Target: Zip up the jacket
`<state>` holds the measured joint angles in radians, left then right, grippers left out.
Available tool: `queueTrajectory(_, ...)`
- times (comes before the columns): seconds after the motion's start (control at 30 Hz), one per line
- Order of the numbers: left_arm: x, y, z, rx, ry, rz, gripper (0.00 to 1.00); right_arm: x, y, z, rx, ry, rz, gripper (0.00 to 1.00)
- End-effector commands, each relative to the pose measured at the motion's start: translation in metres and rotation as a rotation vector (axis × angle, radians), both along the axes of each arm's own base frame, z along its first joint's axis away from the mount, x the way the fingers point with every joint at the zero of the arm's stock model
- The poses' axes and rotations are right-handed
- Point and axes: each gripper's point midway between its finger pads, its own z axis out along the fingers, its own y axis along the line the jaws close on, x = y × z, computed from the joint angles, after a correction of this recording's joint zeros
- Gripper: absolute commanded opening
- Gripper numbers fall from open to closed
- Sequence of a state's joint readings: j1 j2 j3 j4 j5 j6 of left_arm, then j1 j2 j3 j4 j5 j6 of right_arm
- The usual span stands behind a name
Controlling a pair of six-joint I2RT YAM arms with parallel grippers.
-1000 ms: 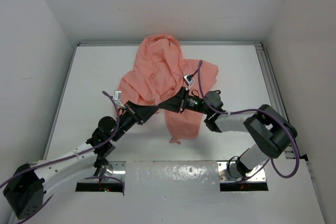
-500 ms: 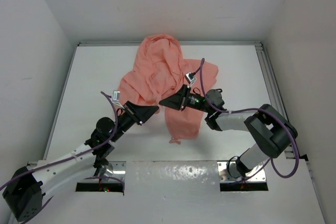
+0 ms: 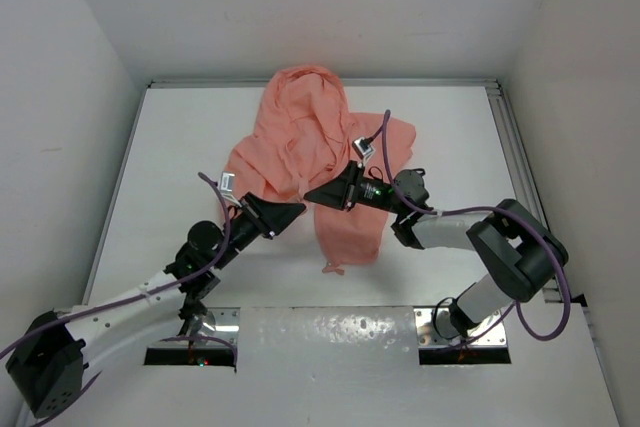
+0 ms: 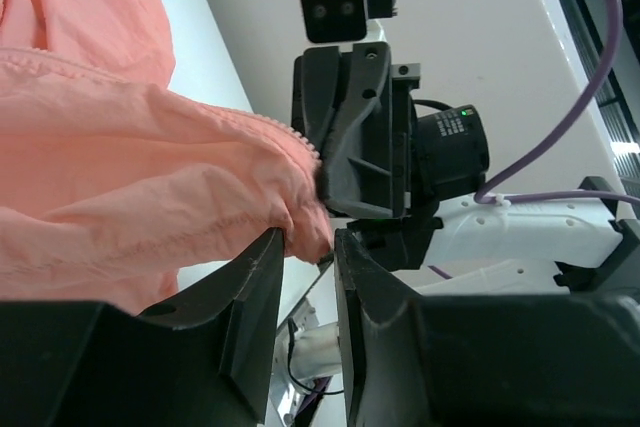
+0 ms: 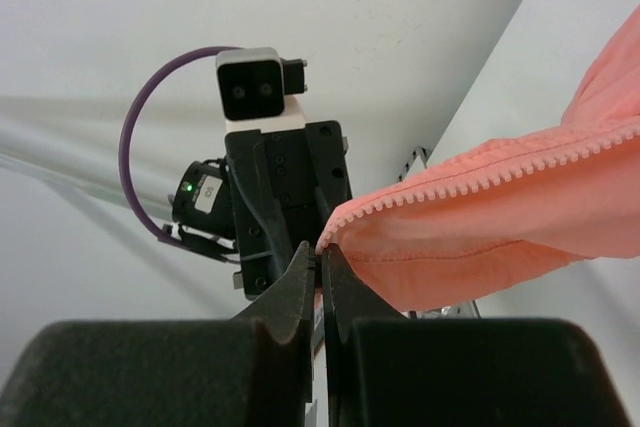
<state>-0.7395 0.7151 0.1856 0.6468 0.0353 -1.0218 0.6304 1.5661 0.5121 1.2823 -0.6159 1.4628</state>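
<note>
The salmon-pink jacket (image 3: 300, 137) lies crumpled on the white table, hood toward the back wall. My left gripper (image 3: 298, 210) and right gripper (image 3: 310, 194) meet tip to tip at its lower front edge. In the left wrist view the left gripper (image 4: 308, 237) is part open at a bunched end of the jacket (image 4: 120, 177), whose zipper teeth run along the edge above; the right gripper (image 4: 355, 137) faces it just behind. In the right wrist view the right gripper (image 5: 322, 252) is shut on the end of the toothed zipper edge of the jacket (image 5: 500, 217). The left gripper (image 5: 280, 197) is close behind.
White walls enclose the table on three sides. A metal rail (image 3: 512, 147) runs along the right edge. A purple cable (image 3: 372, 137) loops above the right wrist. A jacket flap (image 3: 345, 237) hangs toward the near edge between the arms.
The right gripper lifted its zipper end slightly up and back. The left wrist shifted a little to the right. The right gripper keeps its hold and both stay tip to tip.
</note>
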Motion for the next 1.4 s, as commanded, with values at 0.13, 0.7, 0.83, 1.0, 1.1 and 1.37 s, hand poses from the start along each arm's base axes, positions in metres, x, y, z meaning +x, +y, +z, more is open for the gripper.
queueTrajectory(0.13, 0.005, -0.001, 0.031, -0.039, -0.083, 0.012, 0.26, -0.015, -0.003, 0.04, 0.064, -0.183, 0.053, 0.0)
queueTrajectory(0.7, 0.003, -0.004, 0.033, -0.045, -0.114, -0.008, 0.21, -0.017, 0.003, 0.026, -0.016, -0.134, 0.109, 0.0)
queueTrajectory(0.83, 0.002, -0.004, 0.035, -0.042, -0.128, -0.01, 0.2, -0.016, 0.003, 0.018, -0.05, -0.118, 0.111, 0.0)
queueTrajectory(1.0, 0.002, -0.004, 0.033, -0.036, -0.136, -0.012, 0.02, -0.015, 0.005, 0.013, -0.075, -0.101, 0.117, 0.0)
queueTrajectory(1.1, 0.001, -0.005, 0.035, -0.027, -0.155, -0.019, 0.0, -0.014, 0.005, 0.011, -0.093, -0.107, 0.115, 0.0)
queueTrajectory(1.37, 0.027, 0.035, 0.018, 0.024, -0.112, 0.244, 0.0, 0.01, -0.025, -0.012, -0.455, -0.19, -0.11, 0.6)
